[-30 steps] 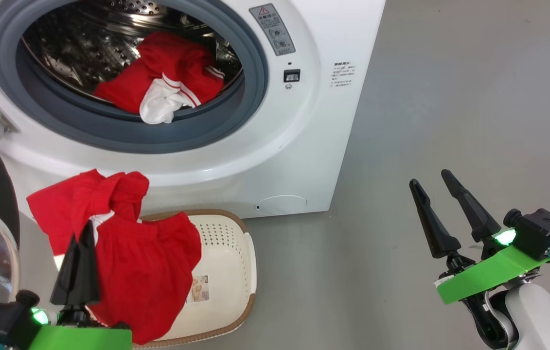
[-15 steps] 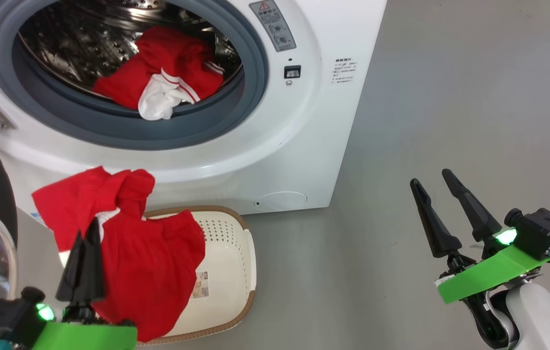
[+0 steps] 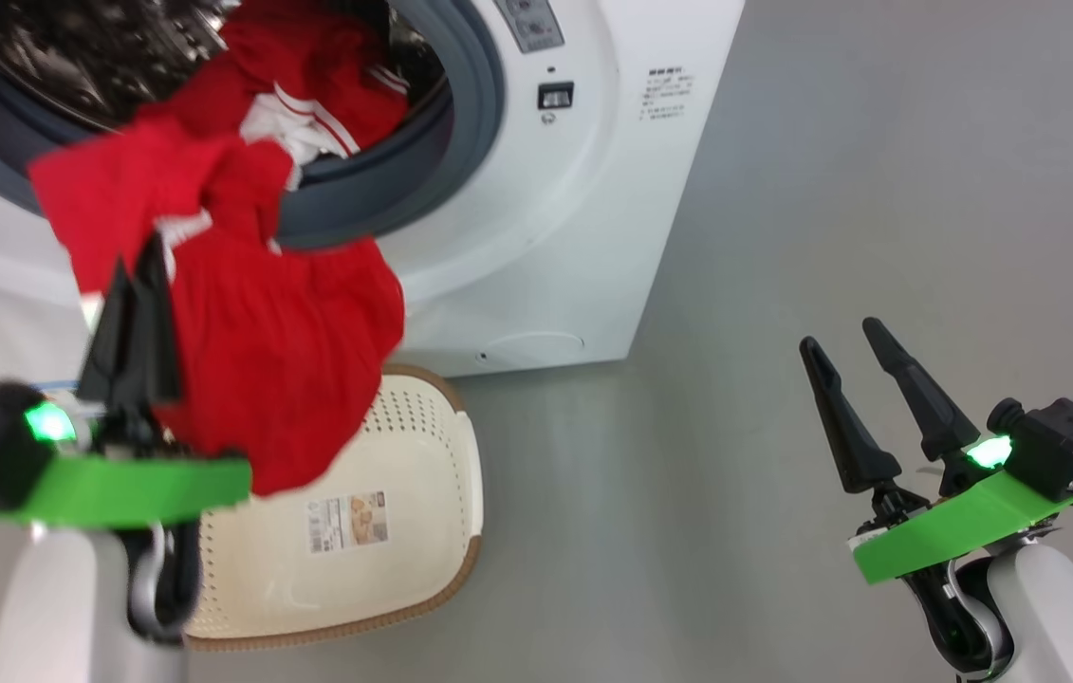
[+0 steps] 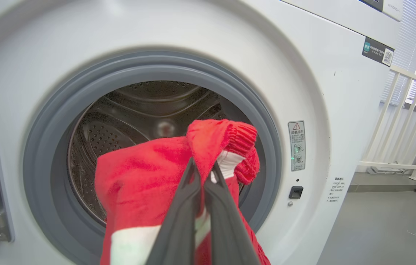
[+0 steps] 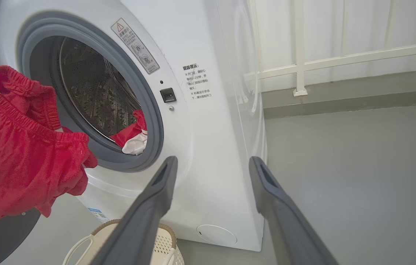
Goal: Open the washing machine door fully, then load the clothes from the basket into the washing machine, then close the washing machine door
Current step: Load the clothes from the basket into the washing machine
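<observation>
Jaws on left gripper (image 3: 138, 258) pinch garment (image 3: 294, 360); right gripper's (image 3: 838, 334) gape.

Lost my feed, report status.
Left gripper, jaws shut on red garment before drum mouth. Right gripper, jaws open, empty. Other garment inside. Nothing in the way.

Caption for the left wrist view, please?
Left gripper, jaws shut on a red garment, faces the open washing machine.
</observation>
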